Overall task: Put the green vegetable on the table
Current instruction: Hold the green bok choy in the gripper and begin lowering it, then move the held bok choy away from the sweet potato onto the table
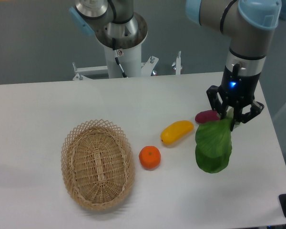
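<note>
The green vegetable [213, 146], with broad dark-green crinkled leaves, hangs leaves-down at the right side of the white table [47, 109]. My gripper [230, 122] is shut on its upper stem end, which is hidden between the fingers. Whether the leaf tips touch the tabletop I cannot tell.
A small purple vegetable [206, 116] lies just left of the gripper, partly behind the leaves. A yellow oblong fruit [177, 132] and an orange [149, 157] lie left of it. An oval wicker basket [97, 163] stands at the front left. The table's right edge is close.
</note>
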`<state>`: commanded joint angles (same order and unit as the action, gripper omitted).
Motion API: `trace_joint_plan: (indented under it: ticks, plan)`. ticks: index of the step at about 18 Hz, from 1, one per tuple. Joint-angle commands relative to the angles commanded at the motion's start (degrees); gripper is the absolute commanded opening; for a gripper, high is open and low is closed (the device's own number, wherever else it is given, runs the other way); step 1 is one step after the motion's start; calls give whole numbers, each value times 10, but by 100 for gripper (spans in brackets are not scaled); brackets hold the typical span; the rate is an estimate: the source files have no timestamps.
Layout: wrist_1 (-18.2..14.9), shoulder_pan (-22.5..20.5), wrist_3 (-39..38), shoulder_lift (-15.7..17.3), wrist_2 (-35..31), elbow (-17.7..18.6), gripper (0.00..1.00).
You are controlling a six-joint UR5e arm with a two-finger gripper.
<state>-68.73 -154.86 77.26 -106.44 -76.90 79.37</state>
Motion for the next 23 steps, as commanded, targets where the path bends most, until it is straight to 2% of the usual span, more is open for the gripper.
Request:
trace_joint_plan:
  ticks: [8,13,15,19,21,23]
  plan:
    - [2,-3,0,0,-1,3,34]
    - [8,3,0,-1,-2,17,34]
    - [32,6,-4,3,-3,37,34]
    - [109,9,-9,7,-4,80,34]
    - [142,15,-8,0,-6,90,34]
    - [162,22,0,-21,-5,88,33]
